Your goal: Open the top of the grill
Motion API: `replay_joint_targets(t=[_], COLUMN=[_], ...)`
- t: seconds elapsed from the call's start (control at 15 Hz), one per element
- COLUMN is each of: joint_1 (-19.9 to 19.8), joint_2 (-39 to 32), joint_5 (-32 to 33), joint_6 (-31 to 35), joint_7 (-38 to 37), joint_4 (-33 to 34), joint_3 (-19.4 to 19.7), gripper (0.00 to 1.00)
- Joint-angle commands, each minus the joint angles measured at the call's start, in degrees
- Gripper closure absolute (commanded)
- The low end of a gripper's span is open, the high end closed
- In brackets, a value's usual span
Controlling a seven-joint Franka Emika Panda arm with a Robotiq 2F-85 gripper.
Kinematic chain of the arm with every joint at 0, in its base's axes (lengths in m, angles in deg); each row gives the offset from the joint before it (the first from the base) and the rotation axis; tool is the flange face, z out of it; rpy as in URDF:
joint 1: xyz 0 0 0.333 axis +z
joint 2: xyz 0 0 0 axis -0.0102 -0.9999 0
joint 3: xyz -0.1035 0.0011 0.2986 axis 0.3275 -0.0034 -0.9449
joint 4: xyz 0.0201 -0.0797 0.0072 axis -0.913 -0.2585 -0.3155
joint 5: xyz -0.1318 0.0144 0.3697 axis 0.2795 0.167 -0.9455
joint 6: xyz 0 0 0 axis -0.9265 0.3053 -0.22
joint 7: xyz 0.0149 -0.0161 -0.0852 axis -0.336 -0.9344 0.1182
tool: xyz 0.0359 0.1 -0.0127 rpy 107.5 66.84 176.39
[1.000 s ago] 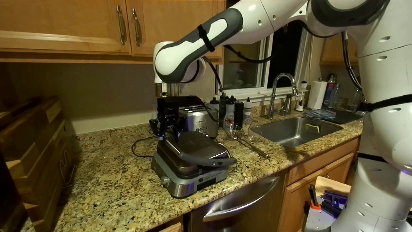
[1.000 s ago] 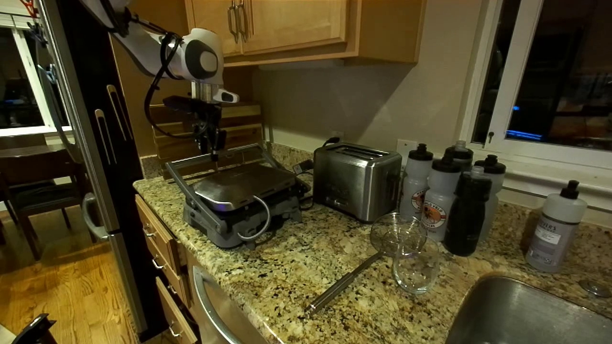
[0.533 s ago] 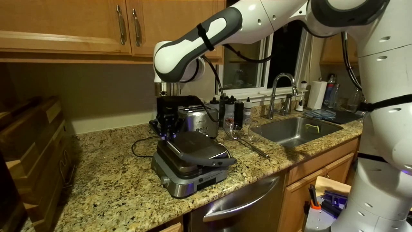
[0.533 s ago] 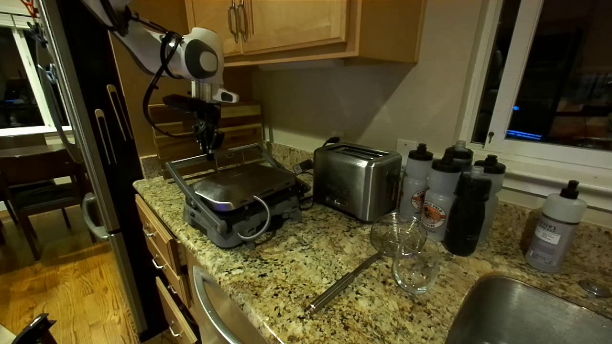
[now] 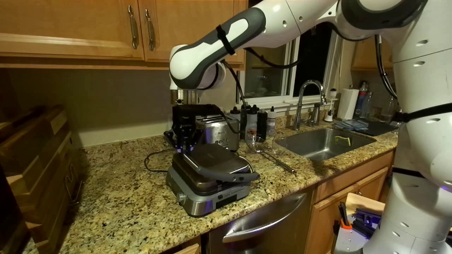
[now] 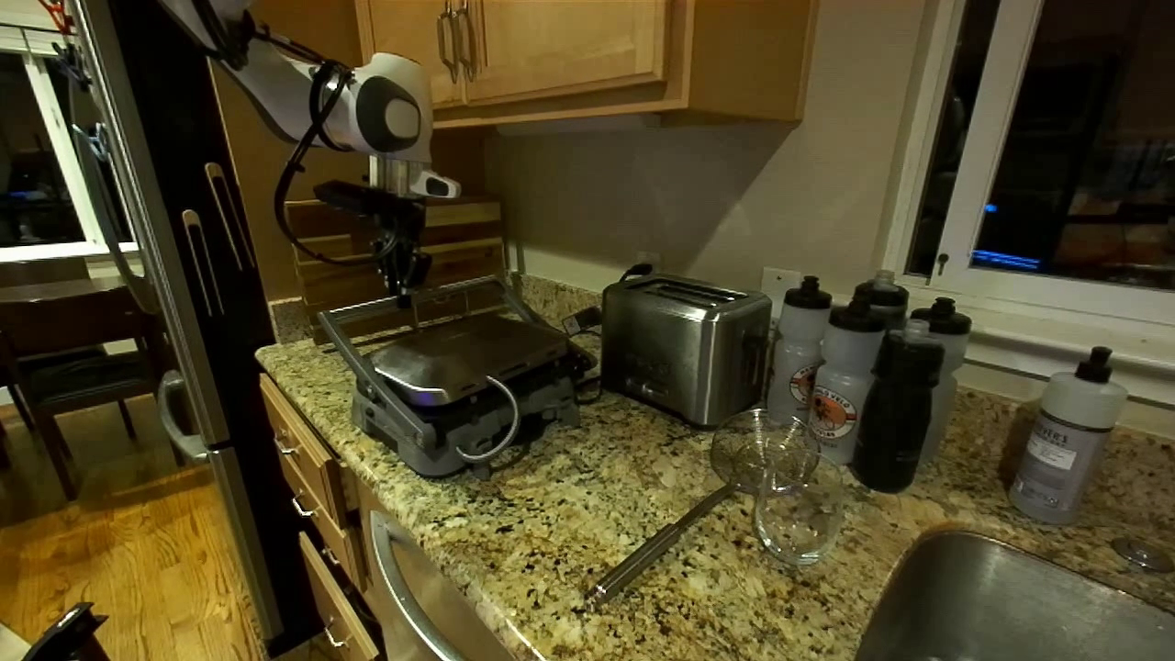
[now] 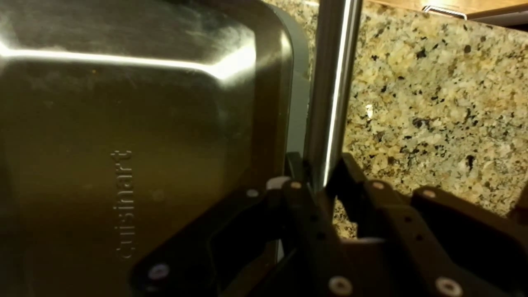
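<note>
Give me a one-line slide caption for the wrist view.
Gripper closed on the silver grill handle, alongside the shut lid embossed "cuisinart", with speckled countertop on the bar's other side.

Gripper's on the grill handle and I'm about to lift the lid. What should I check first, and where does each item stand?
1. Gripper around the handle: ok, jaws on both sides of it.
2. Grip firm enough to lift: cannot tell.
3. Lid shut: ok.
4. Grill resting on the counter: ok.
5. Black cord off the lid: ok, it lies on the counter.
6. Toaster outside the lid's swing: cannot tell.
</note>
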Motion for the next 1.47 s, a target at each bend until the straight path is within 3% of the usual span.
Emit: replay_joint_targets(t=[0.0,0.53,1.2,1.4], joint_1=[0.12,-0.92,-4.95,-6.33], joint_2=[2.84,7.86,21.8,23.41], joint_5=[-0.14,1.64,4.49,6.26], joint_6=[0.97,0.16,-2.43,-2.34], joint_7=[0.95,1.5,2.59,2.77], joint_4=[-0.85,-3.41,-9.15,-9.08], joint_3=[1.09,2.58,5.26,5.63], gripper=[0.87,0.88,0.88,0.99])
